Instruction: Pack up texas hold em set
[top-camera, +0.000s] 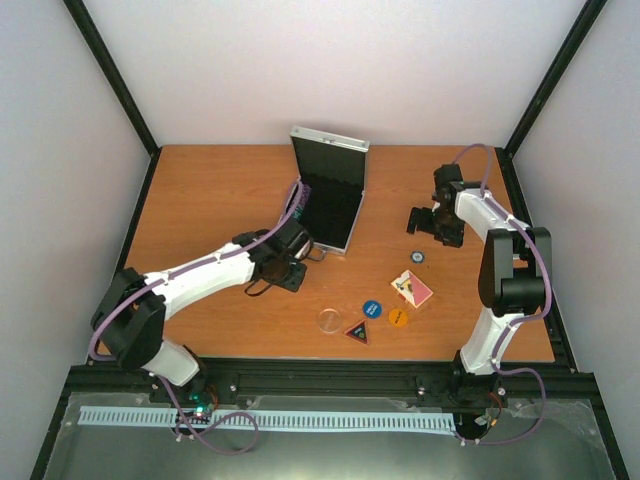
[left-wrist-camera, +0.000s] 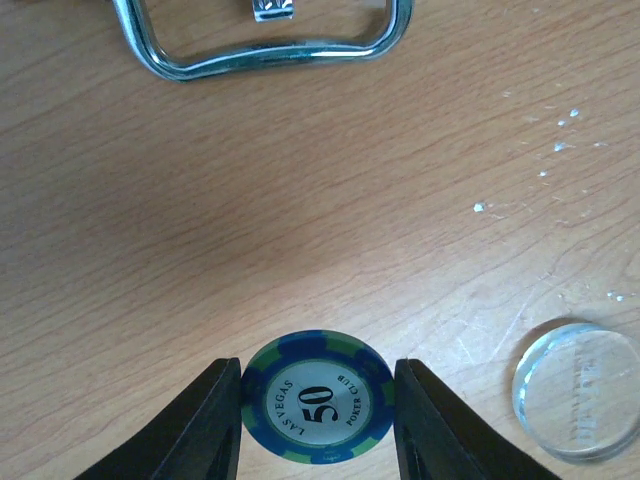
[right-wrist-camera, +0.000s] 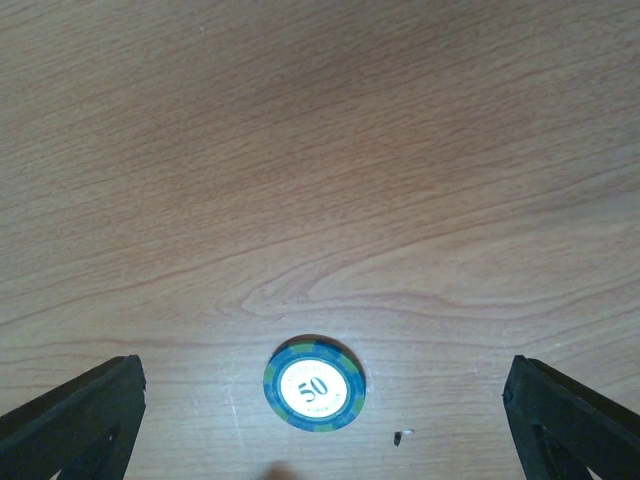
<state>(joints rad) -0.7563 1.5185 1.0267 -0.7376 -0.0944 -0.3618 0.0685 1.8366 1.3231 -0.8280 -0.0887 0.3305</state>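
Note:
The silver case (top-camera: 331, 188) stands open at the back of the table, black lining facing front; its metal handle (left-wrist-camera: 265, 50) shows at the top of the left wrist view. My left gripper (left-wrist-camera: 318, 400) is shut on a blue-green "50" poker chip (left-wrist-camera: 318, 398), just in front of the case (top-camera: 284, 270). My right gripper (right-wrist-camera: 320, 425) hangs wide open over a second "50" chip (right-wrist-camera: 313, 385) lying flat on the wood (top-camera: 417, 257). The red-backed card deck (top-camera: 411, 289), a blue round button (top-camera: 372, 309), an orange one (top-camera: 398, 317) and a triangular button (top-camera: 357, 331) lie at front centre.
A clear round disc (top-camera: 329, 320) lies near the triangular button and appears at the lower right of the left wrist view (left-wrist-camera: 577, 390). Black frame posts and pale walls surround the wooden table (top-camera: 200, 200).

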